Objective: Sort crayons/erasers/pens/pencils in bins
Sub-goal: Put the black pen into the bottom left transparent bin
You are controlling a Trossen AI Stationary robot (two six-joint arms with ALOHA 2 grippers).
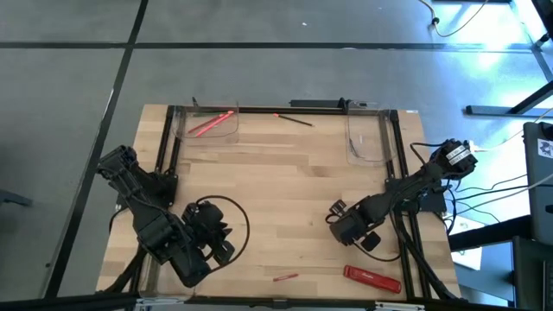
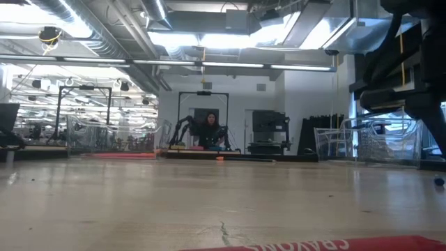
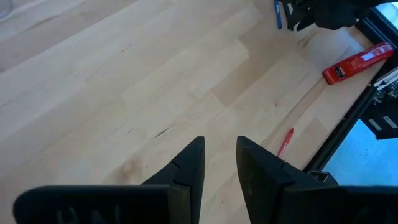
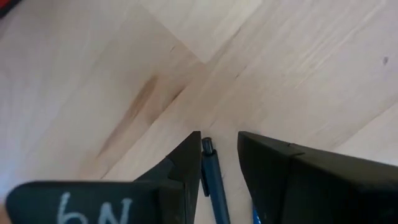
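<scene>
My right gripper (image 1: 341, 220) points straight down over the table's right half, with a blue pen (image 4: 214, 180) beneath its fingers. My left gripper (image 3: 219, 160) hangs open above the near left part of the table (image 1: 220, 246), nothing between its fingers. A clear bin (image 1: 207, 125) at the far left holds red crayons (image 1: 212, 123). A second clear bin (image 1: 367, 138) stands at the far right. One red crayon (image 1: 285, 277) lies flat near the front edge. A thin dark pencil (image 1: 294, 119) lies near the far edge. My right gripper has the blue pen lengthwise beneath its two fingers, which point down from above. The pen lies flat on the table, its end pointing along the wood. It lies nearer one finger (image 4: 186, 165) than the other.
A flat red crayon box (image 1: 373, 278) lies at the near right, close to the front edge. Black frame rails (image 1: 168, 138) run along the table's sides. Bare wood lies in the table's middle (image 1: 285, 190). Behind the table, a person (image 2: 209, 129) sits in the room.
</scene>
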